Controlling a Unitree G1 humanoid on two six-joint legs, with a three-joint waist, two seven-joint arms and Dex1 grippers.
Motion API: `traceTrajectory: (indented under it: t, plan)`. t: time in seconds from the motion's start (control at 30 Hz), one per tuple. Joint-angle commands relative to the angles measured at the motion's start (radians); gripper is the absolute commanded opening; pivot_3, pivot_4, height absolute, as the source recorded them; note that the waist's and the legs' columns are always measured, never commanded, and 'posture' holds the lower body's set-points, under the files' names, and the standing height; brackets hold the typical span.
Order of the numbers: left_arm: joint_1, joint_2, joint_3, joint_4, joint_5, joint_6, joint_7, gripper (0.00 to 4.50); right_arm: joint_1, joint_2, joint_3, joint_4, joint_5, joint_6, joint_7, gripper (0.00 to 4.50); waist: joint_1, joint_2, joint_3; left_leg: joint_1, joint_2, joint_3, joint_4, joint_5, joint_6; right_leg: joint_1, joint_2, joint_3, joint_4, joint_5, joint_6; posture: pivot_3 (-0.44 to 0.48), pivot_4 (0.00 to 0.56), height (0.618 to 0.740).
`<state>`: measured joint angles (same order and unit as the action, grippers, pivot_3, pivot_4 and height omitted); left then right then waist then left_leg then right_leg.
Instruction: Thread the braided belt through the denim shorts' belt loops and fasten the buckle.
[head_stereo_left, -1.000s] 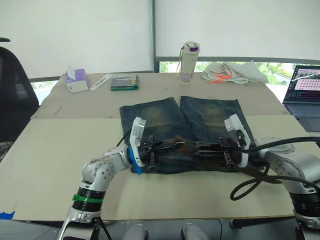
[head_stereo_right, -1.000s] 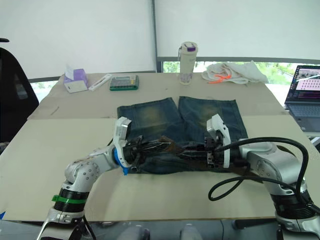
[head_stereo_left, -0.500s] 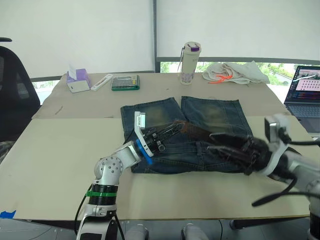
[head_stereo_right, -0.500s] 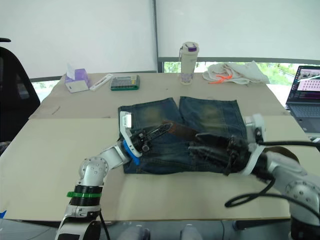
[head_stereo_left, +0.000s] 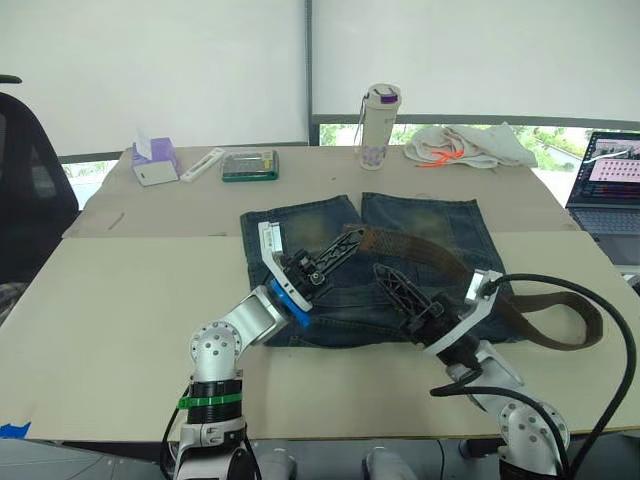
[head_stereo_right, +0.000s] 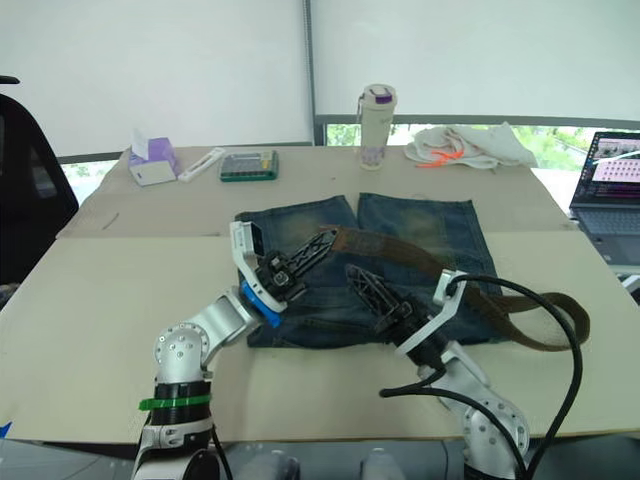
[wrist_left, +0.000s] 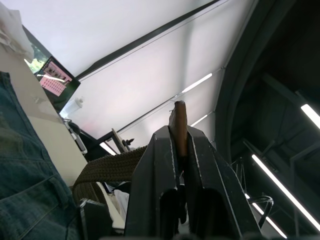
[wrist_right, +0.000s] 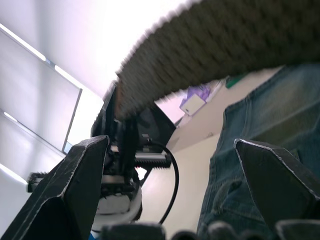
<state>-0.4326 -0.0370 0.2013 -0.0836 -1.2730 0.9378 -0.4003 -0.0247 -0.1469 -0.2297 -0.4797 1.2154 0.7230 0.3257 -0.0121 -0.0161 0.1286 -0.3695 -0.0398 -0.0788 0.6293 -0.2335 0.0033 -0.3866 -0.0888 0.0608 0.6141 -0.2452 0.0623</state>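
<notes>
The denim shorts (head_stereo_left: 425, 228) lie flat on the table, legs pointing away from me. The braided belt (head_stereo_left: 412, 249) rises off them in an arc, then trails right into a loop (head_stereo_left: 585, 335) on the table. My left gripper (head_stereo_left: 347, 241) is shut on the belt's end, held up above the shorts; the brown tip (wrist_left: 179, 125) pokes out between its fingers. My right gripper (head_stereo_left: 392, 283) stands open just below the lifted strap, its fingers (wrist_right: 75, 192) wide apart and the belt (wrist_right: 225, 50) passing over them untouched. The buckle and the belt loops cannot be made out.
At the back of the table stand a bottle (head_stereo_left: 379, 125), a white cloth with orange cord (head_stereo_left: 465, 145), a green box (head_stereo_left: 249, 165) and a tissue box (head_stereo_left: 153, 160). A laptop (head_stereo_left: 610, 170) sits far right, a black chair (head_stereo_left: 25, 180) left. A black cable (head_stereo_left: 610, 310) arches over the belt's loop.
My right gripper opened, let go of the belt and swung in under the strap. My left gripper lifted the belt's end, already in the air, a little higher.
</notes>
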Motion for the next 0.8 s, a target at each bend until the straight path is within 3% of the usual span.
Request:
traceTrajectory:
  t: [0.03, 0.33, 0.43, 0.8]
  plan:
    - [-0.009, -0.001, -0.006, -0.031, -0.028, -0.01, -0.003, 0.0, -0.033, -0.002, -0.009, -0.028, 0.04, -0.043, 0.013, 4.47, -0.001, 0.0, 0.0, 0.0, 0.0, 0.0, 0.0, 0.0, 0.0, 0.0, 0.001, 0.0, 0.0, 0.0, 0.0, 0.0, 0.15, 0.74]
    - [-0.009, 0.01, -0.019, -0.024, -0.015, -0.024, -0.021, 0.0, -0.068, -0.015, -0.004, -0.017, 0.062, -0.062, 0.003, 4.47, -0.002, 0.0, 0.0, 0.0, 0.0, 0.0, -0.001, 0.0, 0.0, 0.0, 0.002, 0.0, 0.0, 0.0, 0.0, 0.0, 0.15, 0.74]
    - [-0.004, 0.013, -0.022, -0.026, -0.013, -0.029, -0.026, 0.0, -0.075, -0.009, -0.007, -0.015, 0.071, -0.068, -0.001, 3.8, -0.002, 0.0, 0.0, 0.0, 0.0, 0.0, -0.001, 0.0, 0.0, 0.0, 0.002, 0.0, 0.0, 0.0, 0.0, 0.0, 0.15, 0.74]
    - [0.01, 0.039, -0.024, -0.025, -0.015, -0.034, -0.035, 0.0, -0.069, -0.021, -0.017, -0.008, 0.091, -0.078, -0.003, 0.01, -0.002, 0.0, 0.0, 0.0, 0.001, 0.0, -0.001, 0.0, 0.0, 0.0, 0.002, 0.0, -0.001, 0.0, 0.0, 0.0, 0.15, 0.74]
